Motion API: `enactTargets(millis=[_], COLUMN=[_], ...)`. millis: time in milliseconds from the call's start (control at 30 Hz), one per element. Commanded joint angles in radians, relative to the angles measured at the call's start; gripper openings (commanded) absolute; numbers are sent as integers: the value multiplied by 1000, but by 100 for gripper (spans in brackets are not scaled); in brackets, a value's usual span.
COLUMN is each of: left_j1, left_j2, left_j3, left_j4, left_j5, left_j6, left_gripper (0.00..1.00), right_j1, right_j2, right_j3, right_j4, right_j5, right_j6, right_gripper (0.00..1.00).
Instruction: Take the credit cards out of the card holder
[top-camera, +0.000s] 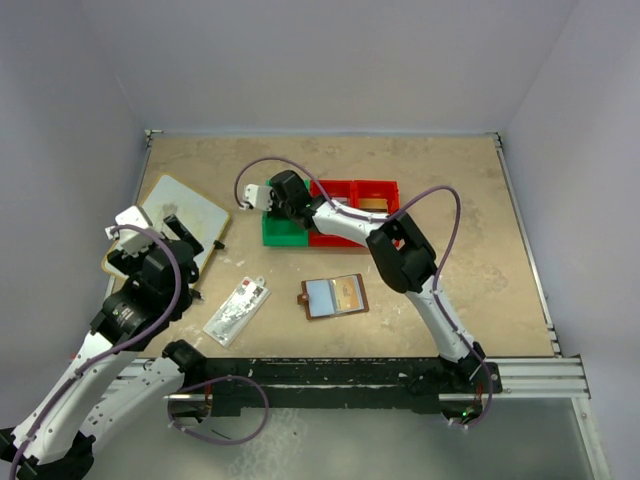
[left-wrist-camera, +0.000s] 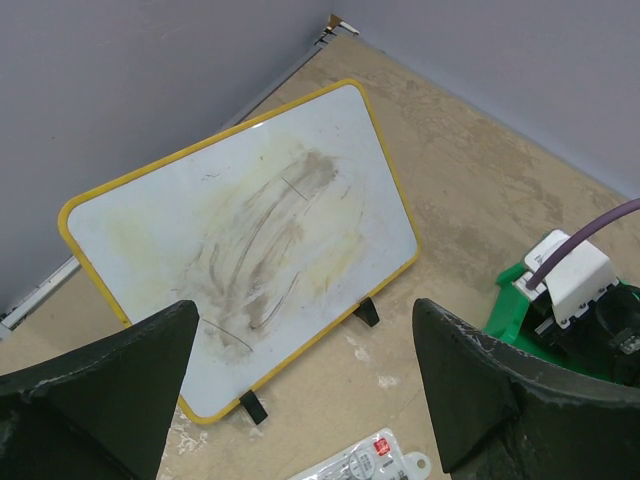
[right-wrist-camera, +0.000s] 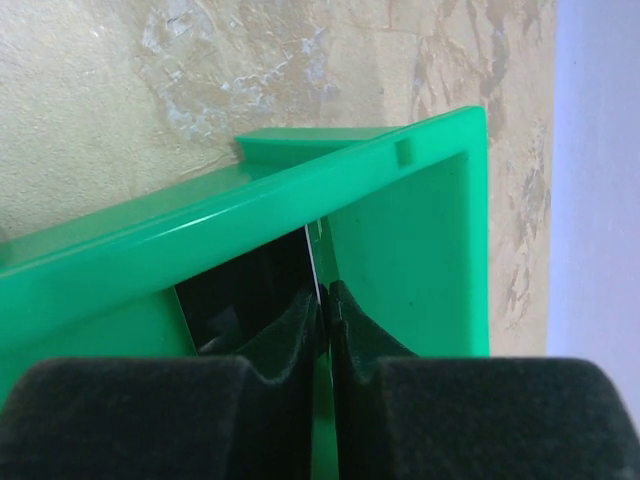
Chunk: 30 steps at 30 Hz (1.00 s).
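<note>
— What sits by the left edge of the desk (top-camera: 480, 250)?

— A yellow-rimmed whiteboard (left-wrist-camera: 250, 230), smudged grey, propped on small black feet. The left gripper (left-wrist-camera: 305, 350) hangs above it with its fingers spread wide, nothing between them.

— And nearer the front edge?

— A white packet (top-camera: 237, 310) lies flat there; its contents are too small to make out. Right of it, about mid-desk towards the front edge, the card holder (top-camera: 334, 296) lies open with its pale pockets up. Something orange-brown shows in the right half (a card, possibly, but I cannot tell). Neither gripper touches it.

— Further back?

— A green bin (right-wrist-camera: 420, 230) beside the red bins (top-camera: 375, 190), which the right arm partly covers. From above, the wrist hides the right gripper (right-wrist-camera: 322, 300) completely.

— So are its fingers closed?

— In the wrist view the pads sit inside the green bin, pinched on a thin card (right-wrist-camera: 311, 255) seen edge-on. Its face is hidden, and something black and rectangular shows in the bin.
</note>
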Motion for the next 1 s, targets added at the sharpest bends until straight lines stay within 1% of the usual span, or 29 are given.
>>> enactTargets(millis=[0,133,367,533,600,700,733,967], left_j1=[4,4,4,4,4,5,4,4], left_j2=[-9,-6,-1,1,2,9,9,20], left_j3=[21,22,22,19,18,19,19,20], left_j4=[9,10,8,9,9,11,11,11], left_j5=[-27,-24,-19,-15,-12,-8,-7,-7], left_j6=[-12,-10,-7,-5,-5,-2,-2,-1], left_gripper=[85,85,85,85,85,85,85,85], right_j1=[10,11,11,11,12,11,11,10], right_j2=[5,1,-11,-12,-23,-36,-39,-44], right_j3=[37,36,18,12,0,-8,-9,-7], right_j4=[4,4,-18,-46,-39,-26,-26,-20], right_j5=[44,40,5,-28,-40,-62,-68,-91], right_j6=[-12,3,27,51,61,88,93,127], right_gripper=[12,22,35,38,44,48,51,55])
